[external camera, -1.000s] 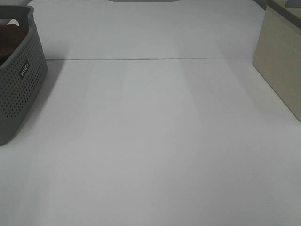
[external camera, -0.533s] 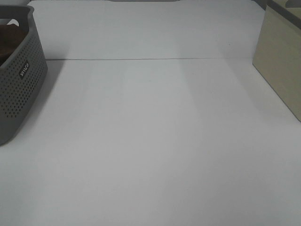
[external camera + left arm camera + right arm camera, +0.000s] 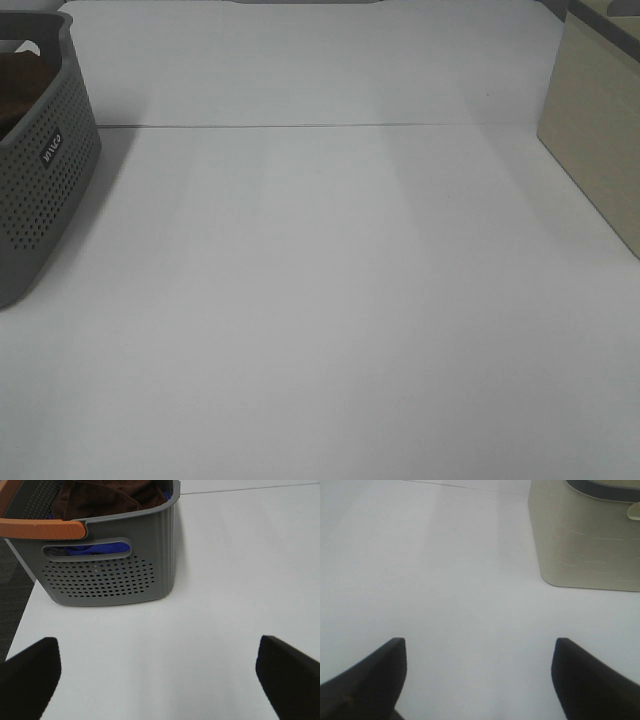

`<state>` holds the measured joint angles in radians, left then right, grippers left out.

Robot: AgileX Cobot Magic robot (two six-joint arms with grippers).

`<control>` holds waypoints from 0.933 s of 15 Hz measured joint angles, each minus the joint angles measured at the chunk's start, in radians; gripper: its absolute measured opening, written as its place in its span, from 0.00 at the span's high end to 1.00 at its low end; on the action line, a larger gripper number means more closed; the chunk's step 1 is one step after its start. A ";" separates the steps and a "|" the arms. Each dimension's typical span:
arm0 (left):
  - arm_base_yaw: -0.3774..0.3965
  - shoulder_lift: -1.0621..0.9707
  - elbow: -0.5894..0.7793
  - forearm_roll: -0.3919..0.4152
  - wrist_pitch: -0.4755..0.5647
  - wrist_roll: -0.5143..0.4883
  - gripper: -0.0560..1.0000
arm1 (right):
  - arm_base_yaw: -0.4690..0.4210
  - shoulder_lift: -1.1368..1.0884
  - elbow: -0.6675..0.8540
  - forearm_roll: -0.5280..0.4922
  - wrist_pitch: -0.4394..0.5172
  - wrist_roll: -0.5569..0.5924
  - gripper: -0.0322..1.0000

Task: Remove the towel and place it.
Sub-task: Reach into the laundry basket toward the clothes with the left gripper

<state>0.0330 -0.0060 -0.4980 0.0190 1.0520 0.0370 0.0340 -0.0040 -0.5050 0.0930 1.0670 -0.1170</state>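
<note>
Your left gripper (image 3: 157,652) and right gripper (image 3: 480,647) each hung wide open over the white table (image 3: 330,300), holding nothing. Farther off, one grey basket (image 3: 110,575) held the one brown towel (image 3: 105,497), crumpled so that its long axis could not be told. One beige bin (image 3: 580,540) stood beyond the right gripper.
</note>
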 joint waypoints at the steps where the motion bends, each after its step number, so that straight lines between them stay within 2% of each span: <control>1: 0.000 0.000 0.000 0.000 0.000 0.000 0.01 | 0.000 0.000 0.000 0.000 0.000 0.000 0.22; 14: 0.000 0.000 0.000 0.000 0.000 0.000 0.01 | 0.000 0.000 0.000 0.000 0.000 0.000 0.22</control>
<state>0.0330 -0.0060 -0.4980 0.0190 1.0520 0.0370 0.0340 -0.0040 -0.5050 0.0930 1.0670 -0.1170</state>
